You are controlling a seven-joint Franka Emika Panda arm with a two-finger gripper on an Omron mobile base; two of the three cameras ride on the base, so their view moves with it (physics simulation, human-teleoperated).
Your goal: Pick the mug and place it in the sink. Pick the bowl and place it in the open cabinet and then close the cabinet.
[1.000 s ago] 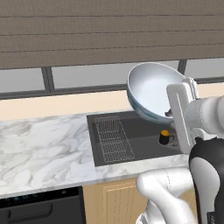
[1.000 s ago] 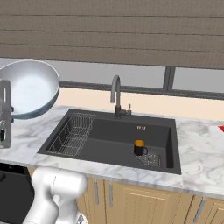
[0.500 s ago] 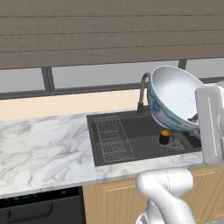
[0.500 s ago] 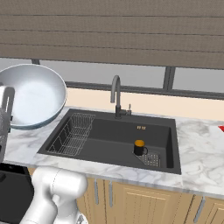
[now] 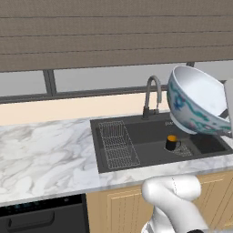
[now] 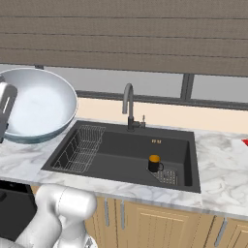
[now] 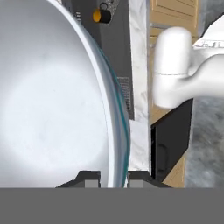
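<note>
Hanging in the air above the marble table (image 5: 45,154), the bowl (image 5: 196,103) is tipped steeply on its side, its white inside turned up and away from the window and its blue-green flowered outside facing down toward the sink (image 5: 150,161). From the right base view the same bowl (image 6: 36,106) shows its pale hollow, raised over the table's left stretch just beside the basin's left edge. The pincer (image 7: 113,177) is clamped on the bowl's rim: in the hand view its two dark tips stand at the bottom, one inside the rim and one outside, with the thin wall of the bowl (image 7: 52,96) between them.

Down in the sink (image 6: 186,160), the mug (image 6: 154,163) stands upright on the basin floor toward the right, its orange-yellow top showing, handle to the right. From the left base view the mug (image 5: 171,142) sits just below the lowest edge of the lifted bowl, well apart from it. A wire rack (image 6: 82,147) lies in the left part of the basin, and the dark gooseneck tap (image 6: 129,109) rises behind the sink's back edge.
</note>
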